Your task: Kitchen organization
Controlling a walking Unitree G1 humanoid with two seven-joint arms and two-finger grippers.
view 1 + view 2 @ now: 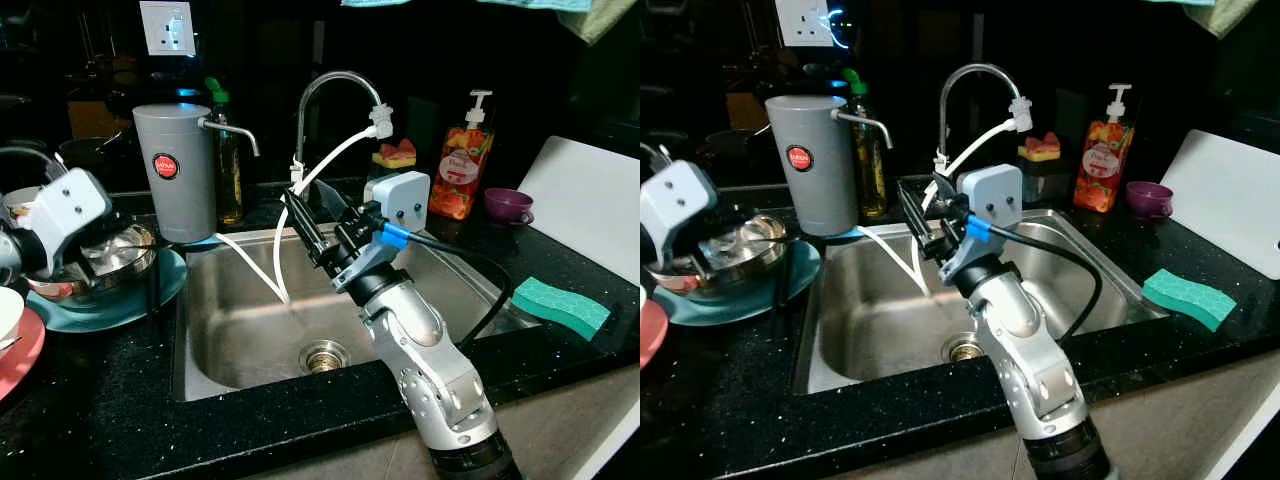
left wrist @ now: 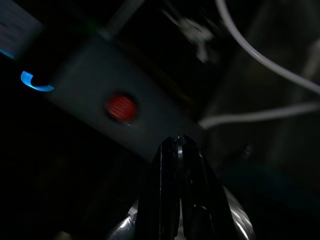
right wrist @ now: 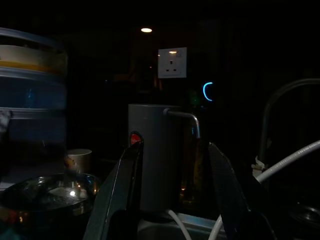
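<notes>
Dark speckled stone makes up the desk (image 1: 100, 400), with a steel sink (image 1: 240, 330) sunk in its middle and a gooseneck tap (image 1: 335, 85) trailing white hoses down into the basin. To the sink's left stands a tall grey water dispenser (image 1: 175, 170); left again, a steel bowl (image 1: 120, 260) sits on a teal plate (image 1: 110, 305) — the likeliest things to tidy, I judge. The right gripper (image 1: 312, 215) hangs over the sink with its two black fingers spread and nothing between them, aimed toward the dispenser. The left gripper (image 2: 179, 150) hovers by the bowl, fingers pressed together and empty as far as the dark wrist view shows. For a clean reach, the right arm should pass clear of the hoses and dispenser spout — snagging either is the risk. A green sponge (image 1: 560, 305) lies well apart on the right.
</notes>
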